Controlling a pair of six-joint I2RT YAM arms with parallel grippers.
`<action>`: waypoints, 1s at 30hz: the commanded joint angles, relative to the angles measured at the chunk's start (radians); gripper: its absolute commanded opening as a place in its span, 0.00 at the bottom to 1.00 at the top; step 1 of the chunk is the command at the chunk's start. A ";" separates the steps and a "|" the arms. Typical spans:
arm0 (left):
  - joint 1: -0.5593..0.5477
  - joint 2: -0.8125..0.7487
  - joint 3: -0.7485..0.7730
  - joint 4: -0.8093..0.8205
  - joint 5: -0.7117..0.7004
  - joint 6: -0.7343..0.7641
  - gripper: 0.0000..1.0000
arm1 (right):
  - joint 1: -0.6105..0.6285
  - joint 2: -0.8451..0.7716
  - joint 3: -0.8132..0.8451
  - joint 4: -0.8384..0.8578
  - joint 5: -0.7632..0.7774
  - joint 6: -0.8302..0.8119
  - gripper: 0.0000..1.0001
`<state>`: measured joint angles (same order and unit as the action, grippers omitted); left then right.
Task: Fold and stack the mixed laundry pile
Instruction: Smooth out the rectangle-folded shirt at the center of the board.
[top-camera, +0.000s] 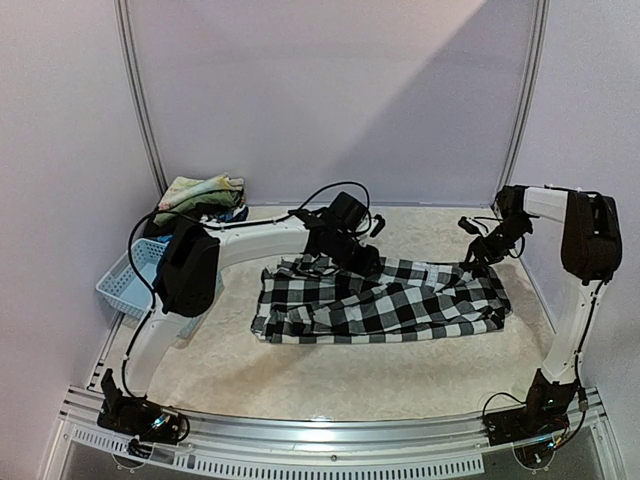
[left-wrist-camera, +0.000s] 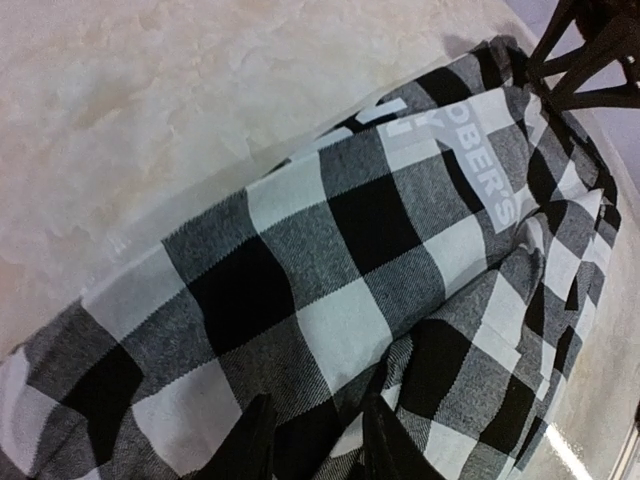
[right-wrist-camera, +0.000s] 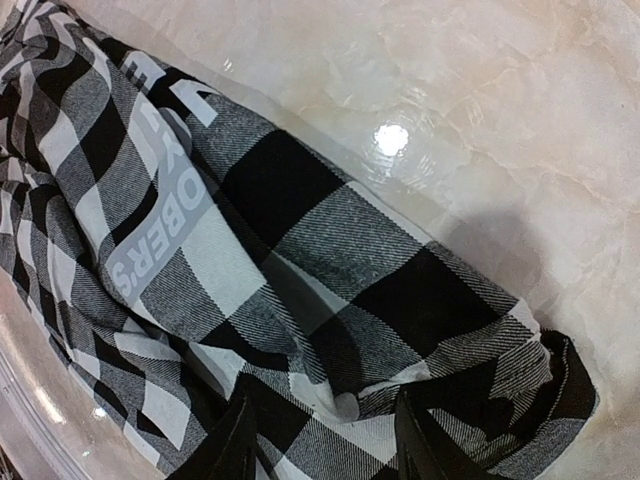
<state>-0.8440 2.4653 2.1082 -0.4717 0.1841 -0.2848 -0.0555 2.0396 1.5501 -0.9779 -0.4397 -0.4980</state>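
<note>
Presently, checked shirt (top-camera: 385, 300) lies rumpled across table (top-camera: 330, 375); left tool (left-wrist-camera: 312, 442) at its far edge, right tool (right-wrist-camera: 325, 440) at its right end, both jaws apart over fabric

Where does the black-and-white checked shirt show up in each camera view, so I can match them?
Top external: checked shirt lies spread out at the centre of the picture.
Left wrist: it fills the lower right.
Right wrist: it fills the left and bottom.
Shared landmark: its grey lettered band, readable in both wrist views only.
</note>
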 joint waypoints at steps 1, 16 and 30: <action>0.023 0.023 -0.027 0.064 0.067 -0.108 0.30 | -0.006 0.049 0.026 -0.033 -0.056 -0.069 0.48; 0.106 0.035 -0.144 0.087 0.114 -0.207 0.27 | -0.045 0.165 0.090 -0.194 -0.160 -0.213 0.02; 0.137 0.033 -0.172 0.105 0.139 -0.203 0.25 | -0.081 0.304 0.196 -0.360 -0.137 -0.327 0.06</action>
<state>-0.7197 2.4805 1.9495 -0.3584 0.3222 -0.4870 -0.1268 2.3047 1.7145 -1.2869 -0.5953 -0.8051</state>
